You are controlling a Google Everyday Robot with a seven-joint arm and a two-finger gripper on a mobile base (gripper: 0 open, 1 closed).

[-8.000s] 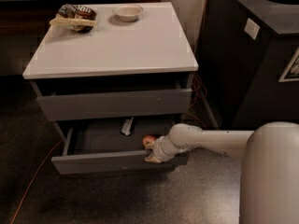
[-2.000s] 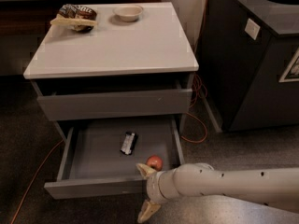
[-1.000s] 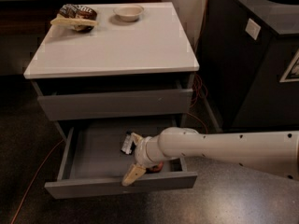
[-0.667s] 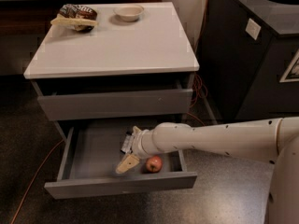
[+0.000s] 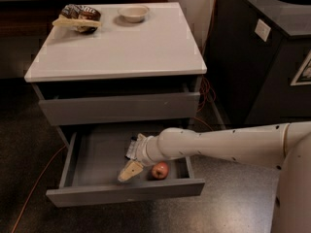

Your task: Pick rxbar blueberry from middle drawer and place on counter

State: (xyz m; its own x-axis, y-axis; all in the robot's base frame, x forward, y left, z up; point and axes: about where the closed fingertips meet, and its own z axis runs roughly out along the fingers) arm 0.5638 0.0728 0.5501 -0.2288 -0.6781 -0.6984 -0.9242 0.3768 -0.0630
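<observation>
Gripper inside the open middle drawer in the lower centre of the frame — spread wide, holding nothing.
The rxbar blueberry lies on the drawer floor toward the back, partly hidden just behind the gripper; a red apple sits just right of the lower finger. Above, the counter carries a snack bag and a bowl — both at its far edge.
</observation>
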